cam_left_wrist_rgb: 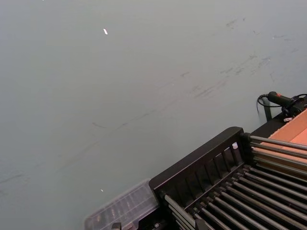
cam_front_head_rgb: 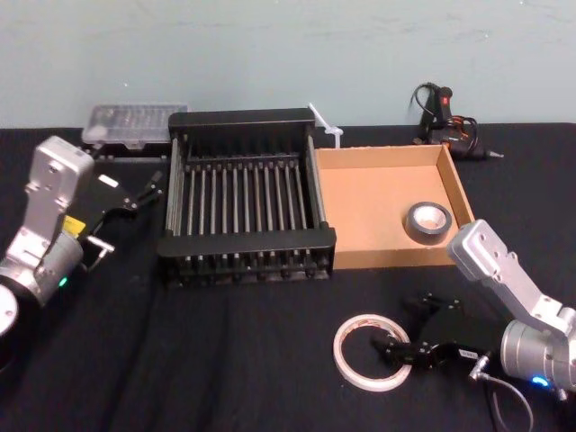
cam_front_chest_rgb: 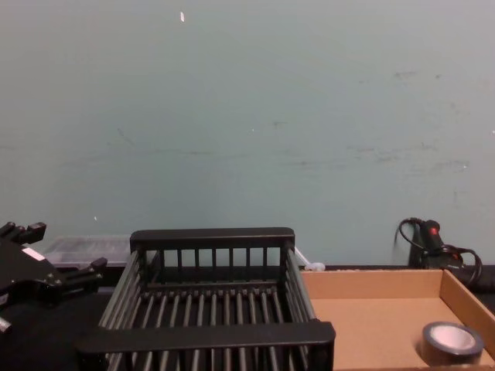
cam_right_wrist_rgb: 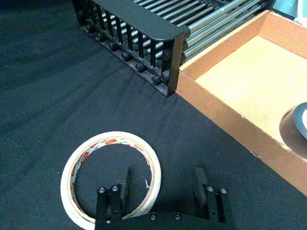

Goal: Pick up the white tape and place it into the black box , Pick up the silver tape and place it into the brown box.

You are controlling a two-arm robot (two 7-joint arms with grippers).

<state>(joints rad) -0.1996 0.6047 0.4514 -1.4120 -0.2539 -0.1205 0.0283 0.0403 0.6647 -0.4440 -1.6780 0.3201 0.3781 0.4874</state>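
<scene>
Right gripper, lower right of the head view, sits spread open straddling the white tape's rim, one finger inside the ring. Silver tape already lies in the brown box, so I'd say it's the white pick: pinch, lift over the black box front rim. Left gripper idles open, far left.

- The silver tape is cut off by the right wrist view's edge.
- One finger of the right gripper hides part of the white tape.
- The black box runs past the chest view's lower edge.
</scene>
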